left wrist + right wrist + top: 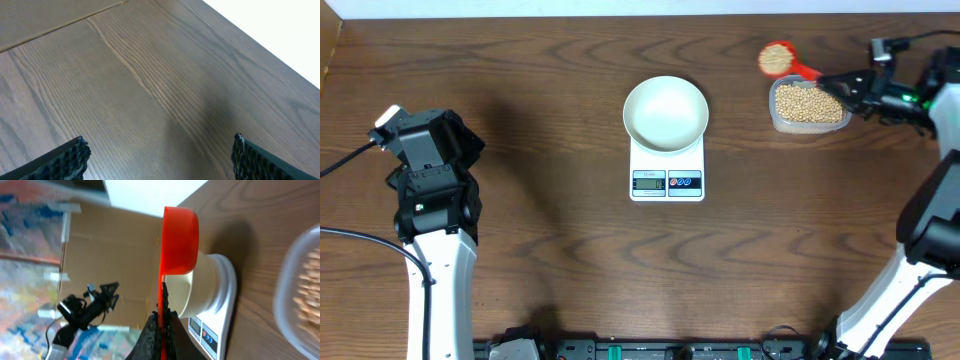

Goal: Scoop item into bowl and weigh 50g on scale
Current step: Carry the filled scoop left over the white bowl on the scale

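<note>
A white bowl (665,113) sits empty on the white scale (667,181) at the table's middle; both also show in the right wrist view, the bowl (197,287) on the scale (220,320). Tan beans (807,103) fill a clear tub (775,118) at the far right. My right gripper (842,86) is shut on the handle of a red scoop (778,60), whose cup holds beans and hovers beyond the tub's far left corner. The right wrist view shows the scoop (179,240) side-on in the jaws (162,320). My left gripper (159,152) is open and empty over bare wood at the left.
The clear tub's edge (300,295) is blurred at the right of the right wrist view. The left arm (432,180) stands at the table's left side. A cardboard wall and another arm show behind the scale in the right wrist view.
</note>
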Action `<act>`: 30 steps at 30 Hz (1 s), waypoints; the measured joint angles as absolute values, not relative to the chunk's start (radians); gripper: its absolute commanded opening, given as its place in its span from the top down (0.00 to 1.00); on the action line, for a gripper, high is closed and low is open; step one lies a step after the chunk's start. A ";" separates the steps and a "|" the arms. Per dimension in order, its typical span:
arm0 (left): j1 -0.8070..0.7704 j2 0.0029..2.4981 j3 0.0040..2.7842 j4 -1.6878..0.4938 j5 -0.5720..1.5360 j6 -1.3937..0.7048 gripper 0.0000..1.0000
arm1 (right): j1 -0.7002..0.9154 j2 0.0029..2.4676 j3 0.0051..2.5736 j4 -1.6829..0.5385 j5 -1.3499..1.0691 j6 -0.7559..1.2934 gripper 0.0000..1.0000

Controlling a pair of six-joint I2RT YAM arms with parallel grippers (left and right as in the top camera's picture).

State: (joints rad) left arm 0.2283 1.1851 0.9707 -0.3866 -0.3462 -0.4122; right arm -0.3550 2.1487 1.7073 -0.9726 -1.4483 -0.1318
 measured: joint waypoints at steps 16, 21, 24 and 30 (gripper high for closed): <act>0.228 1.185 0.971 -0.386 -0.346 -0.412 0.07 | -0.065 2.149 1.707 -0.837 -1.329 -0.019 0.99; 0.228 1.185 0.971 -0.387 -0.346 -0.412 0.07 | -0.014 2.149 1.713 -0.838 -1.267 -0.007 0.99; 0.228 1.185 0.971 -0.387 -0.346 -0.412 0.07 | 0.012 2.148 1.736 -0.854 -1.213 -0.004 0.99; 0.228 1.185 0.971 -0.387 -0.346 -0.412 0.07 | 0.056 2.120 1.758 -0.875 -1.081 -0.008 0.99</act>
